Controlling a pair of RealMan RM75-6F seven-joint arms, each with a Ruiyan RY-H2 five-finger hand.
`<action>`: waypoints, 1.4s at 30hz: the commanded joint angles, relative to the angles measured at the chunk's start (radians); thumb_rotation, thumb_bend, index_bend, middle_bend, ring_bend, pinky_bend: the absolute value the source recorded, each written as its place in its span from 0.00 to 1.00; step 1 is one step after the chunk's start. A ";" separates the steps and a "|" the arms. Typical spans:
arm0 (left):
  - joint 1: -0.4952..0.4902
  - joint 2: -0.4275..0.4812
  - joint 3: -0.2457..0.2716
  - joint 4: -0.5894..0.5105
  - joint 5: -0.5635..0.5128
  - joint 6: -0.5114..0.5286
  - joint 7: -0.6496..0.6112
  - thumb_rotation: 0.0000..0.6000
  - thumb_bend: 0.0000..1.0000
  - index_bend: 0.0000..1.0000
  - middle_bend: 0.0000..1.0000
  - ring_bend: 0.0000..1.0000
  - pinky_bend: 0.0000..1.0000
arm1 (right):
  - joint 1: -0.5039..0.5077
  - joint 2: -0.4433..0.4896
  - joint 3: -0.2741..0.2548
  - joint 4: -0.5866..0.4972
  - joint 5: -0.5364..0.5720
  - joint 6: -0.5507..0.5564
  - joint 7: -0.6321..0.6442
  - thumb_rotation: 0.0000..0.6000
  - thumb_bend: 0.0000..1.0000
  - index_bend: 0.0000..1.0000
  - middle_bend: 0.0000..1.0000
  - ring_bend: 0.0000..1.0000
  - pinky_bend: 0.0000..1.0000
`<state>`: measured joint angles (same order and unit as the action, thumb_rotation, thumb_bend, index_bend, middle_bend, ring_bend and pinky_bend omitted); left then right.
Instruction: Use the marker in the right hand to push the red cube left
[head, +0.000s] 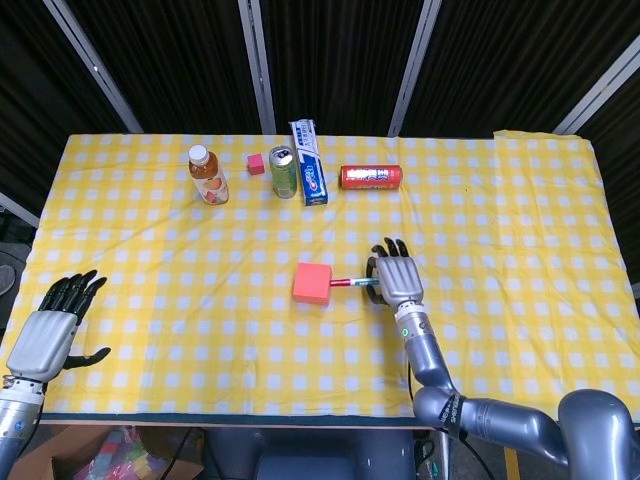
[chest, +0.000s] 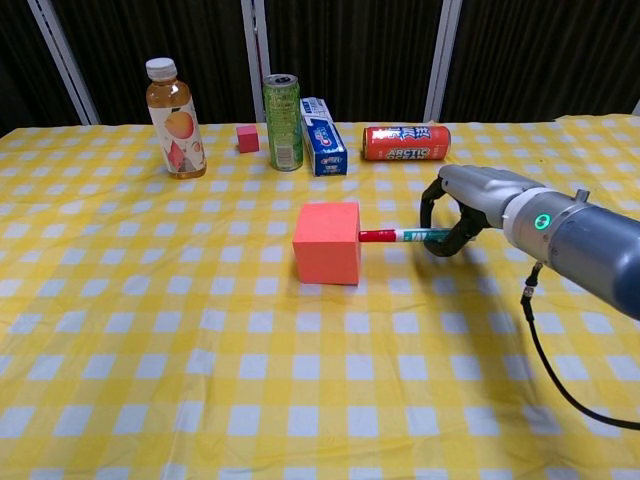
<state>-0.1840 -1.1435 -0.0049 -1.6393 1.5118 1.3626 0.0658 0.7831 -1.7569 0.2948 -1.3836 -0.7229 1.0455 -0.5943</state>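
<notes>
Touching red cube (chest: 327, 243), marker (chest: 392, 236) in right hand (chest: 462, 205).

Both pictures are bright and sharp, and the light falls evenly on the yellow checked cloth (chest: 150, 330). The red cube (chest: 327, 243) has only a thin, soft shadow right under it, so the light seems to come from above. Behind the cloth the curtain (chest: 350, 50) is very dark, and the top of the green can (chest: 283, 122) shines a little.
</notes>
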 joint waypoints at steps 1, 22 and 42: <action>0.000 0.000 0.000 0.000 0.001 0.001 -0.001 1.00 0.00 0.00 0.00 0.00 0.00 | 0.002 0.000 -0.001 -0.005 0.006 0.009 -0.007 1.00 0.53 0.58 0.22 0.00 0.00; 0.000 0.002 0.003 -0.011 0.008 0.004 0.000 1.00 0.00 0.00 0.00 0.00 0.00 | -0.032 0.038 -0.022 -0.020 0.034 0.041 -0.011 1.00 0.53 0.58 0.22 0.00 0.00; -0.005 0.013 0.003 -0.014 0.003 -0.008 -0.022 1.00 0.00 0.00 0.00 0.00 0.00 | 0.074 -0.104 0.022 0.002 0.071 0.051 -0.093 1.00 0.53 0.58 0.22 0.00 0.00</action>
<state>-0.1888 -1.1310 -0.0016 -1.6529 1.5144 1.3544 0.0436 0.8529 -1.8562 0.3155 -1.3805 -0.6532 1.0943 -0.6851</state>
